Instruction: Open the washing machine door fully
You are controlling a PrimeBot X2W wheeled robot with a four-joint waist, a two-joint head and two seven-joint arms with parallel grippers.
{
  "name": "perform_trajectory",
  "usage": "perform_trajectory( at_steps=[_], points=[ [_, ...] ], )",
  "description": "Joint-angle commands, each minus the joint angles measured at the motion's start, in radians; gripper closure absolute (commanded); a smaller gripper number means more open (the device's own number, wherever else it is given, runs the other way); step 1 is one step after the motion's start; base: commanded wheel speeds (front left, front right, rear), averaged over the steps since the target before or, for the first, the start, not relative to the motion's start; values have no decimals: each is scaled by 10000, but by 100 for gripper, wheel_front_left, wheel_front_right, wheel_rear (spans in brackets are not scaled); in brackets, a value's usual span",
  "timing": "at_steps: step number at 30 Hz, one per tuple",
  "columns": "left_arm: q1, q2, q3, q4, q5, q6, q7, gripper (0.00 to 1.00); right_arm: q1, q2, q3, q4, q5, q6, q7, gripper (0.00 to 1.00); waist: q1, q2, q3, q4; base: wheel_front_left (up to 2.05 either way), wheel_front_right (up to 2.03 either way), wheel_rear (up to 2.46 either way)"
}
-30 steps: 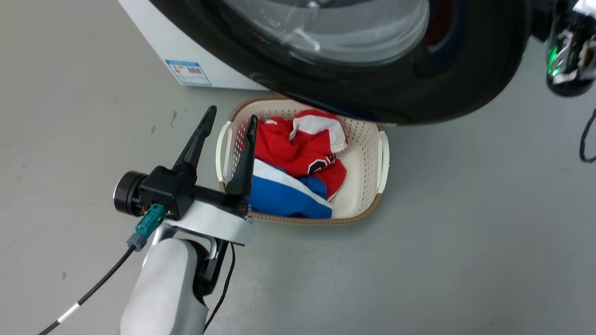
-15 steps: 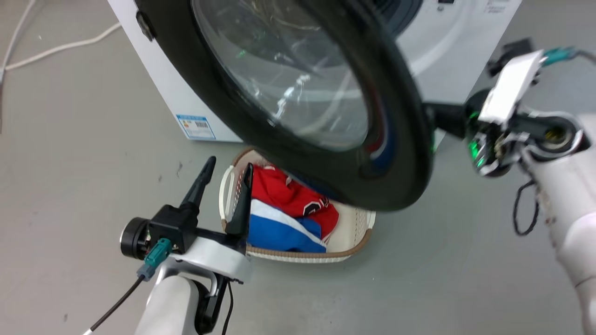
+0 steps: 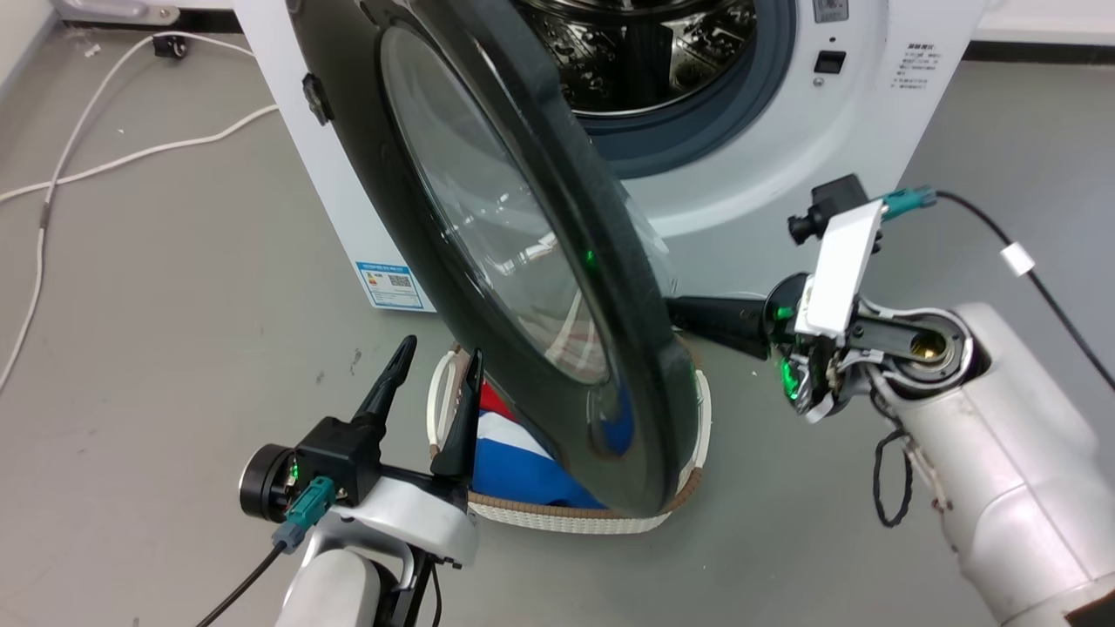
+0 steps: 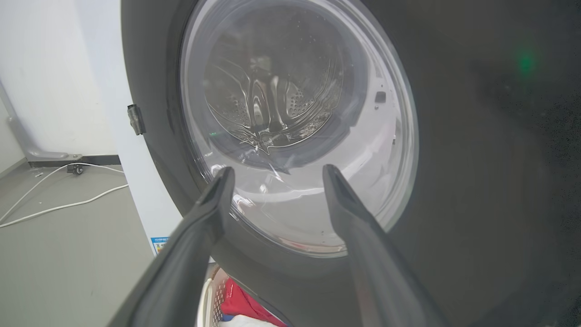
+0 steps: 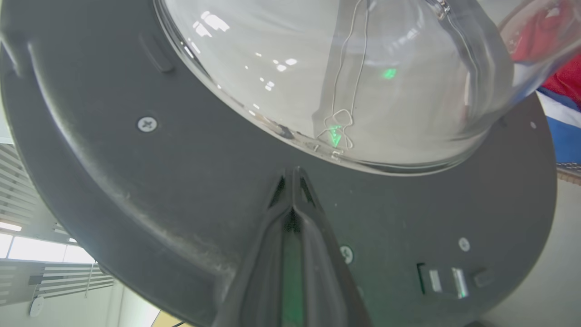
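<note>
Roughly half-open: washing machine door (image 3: 505,252), glossy black, clear bulging centre.

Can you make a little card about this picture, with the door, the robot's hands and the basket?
Door: washing machine door, partly open
Machine: white washing machine, steel drum showing
Left hand: open, empty, facing the door's outer glass
Right hand: shut, fingertips against the door's inner side
Basket: laundry basket on the floor, holding red, white and blue clothes
</note>
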Motion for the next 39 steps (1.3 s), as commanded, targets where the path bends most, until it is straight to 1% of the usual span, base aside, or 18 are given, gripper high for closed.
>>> perform_trajectory(
  at_steps=[1, 11, 16, 20, 23, 25, 27, 36, 37, 38, 39],
  points=[
    [108, -9, 15, 7, -8, 3, -23, 0, 209, 139, 78, -100, 43, 6, -4, 100, 1, 0, -70, 49, 0, 0, 0],
    [407, -27, 62, 72, 4, 3, -23, 0, 963, 536, 385, -759, 49, 8, -254, 100, 1, 0, -413, 63, 0, 0, 0],
    [514, -27, 48, 113, -18, 3, -23, 0, 1326, 577, 260, -1271, -125, 6, -879, 100, 1, 0, -543, 45, 0, 0, 0],
    [556, -25, 43, 148, -36, 3, -23, 0, 1848, 362, -191, -1828, -195, 6, -1786, 100, 1, 0, -652, 10, 0, 0, 0],
    [610, -29, 19, 183, -40, 3, -23, 0, 2385, 108, -632, -2387, -458, 6, -2736, 100, 1, 0, -764, -29, 0, 0, 0],
    [679, -30, -11, 221, -46, 3, -23, 0, 2930, 39, -1039, -2764, -392, 6, -3354, 100, 1, 0, -882, -50, 0, 0, 0],
    [726, -33, 5, 241, -50, 3, -23, 0, 3459, -223, -1397, -3182, -653, 5, -4040, 100, 1, 0, -957, -95, 0, 0, 0],
    [989, -53, 320, 445, -94, 3, -23, 0, 6026, -707, -2807, -4488, -1315, 6, -6667, 100, 1, 0, -1285, -235, 0, 0, 0],
    [1013, -53, 353, 464, -77, 3, -23, 0, 6260, -771, -2936, -4577, -1485, 6, -6987, 94, 1, 0, -1311, -241, 0, 0, 0],
    [1023, -53, 407, 476, -57, 3, -23, 0, 6479, -802, -3035, -4663, -1709, 6, -7341, 55, 1, 0, -1336, -251, 0, 0, 0],
    [1046, -53, 443, 488, -25, 3, -23, 0, 6690, -808, -3120, -4697, -1938, 5, -7671, 0, 1, 0, -1370, -260, 0, 0, 0]
  ],
)
